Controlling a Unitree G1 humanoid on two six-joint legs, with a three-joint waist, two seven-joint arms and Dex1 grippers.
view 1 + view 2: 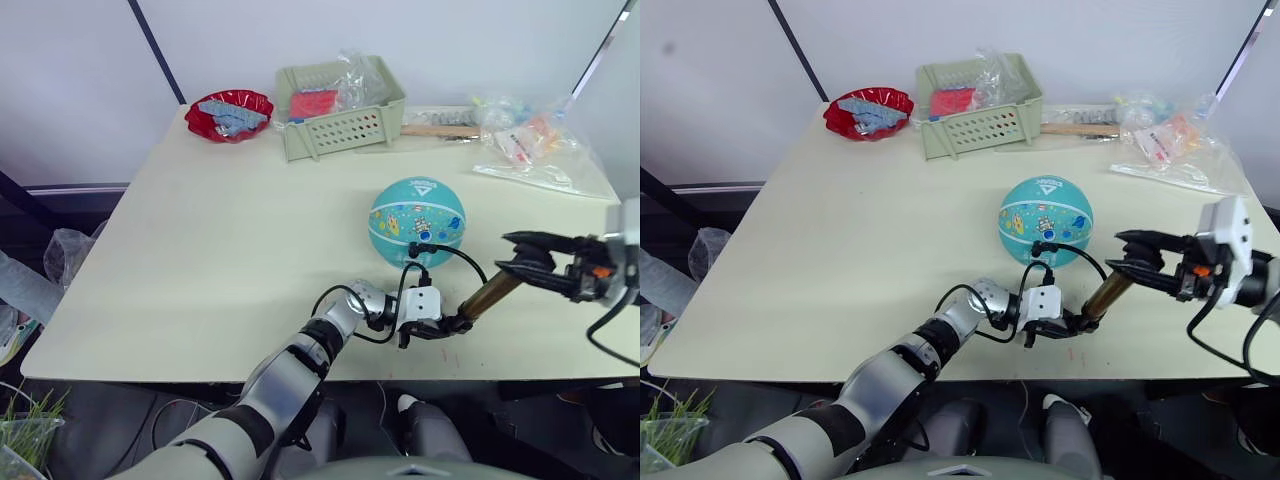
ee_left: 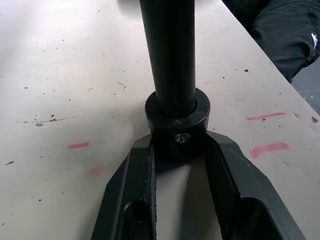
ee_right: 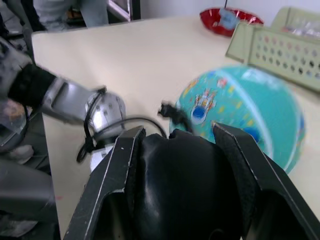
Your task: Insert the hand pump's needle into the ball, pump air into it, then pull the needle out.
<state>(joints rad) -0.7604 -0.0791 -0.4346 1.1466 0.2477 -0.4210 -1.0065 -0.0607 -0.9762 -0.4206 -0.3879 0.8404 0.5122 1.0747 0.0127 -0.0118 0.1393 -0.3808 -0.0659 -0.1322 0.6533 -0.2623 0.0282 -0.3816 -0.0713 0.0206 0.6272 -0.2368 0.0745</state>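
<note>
A teal ball (image 1: 417, 221) printed with small cartoons sits on a pale table (image 1: 200, 260), toward the robot's right. The needle (image 1: 416, 251), on a small black angled fitting, appears pushed into the ball's near side, with a thin black hose (image 1: 455, 253) looping from it down to the hand pump (image 1: 487, 296). The bronze-gold pump lies slanted between both arms. The left gripper (image 1: 432, 327) clamps the pump's lower black end cap near the table's front edge. The right gripper (image 1: 535, 262) is closed around the black handle at the upper end. Insertion looks done; pumping seems underway or about to start. Pulling the needle out remains. A red bowl (image 1: 229, 113) and a green basket (image 1: 340, 108) sit side by side at the far edge.
</note>
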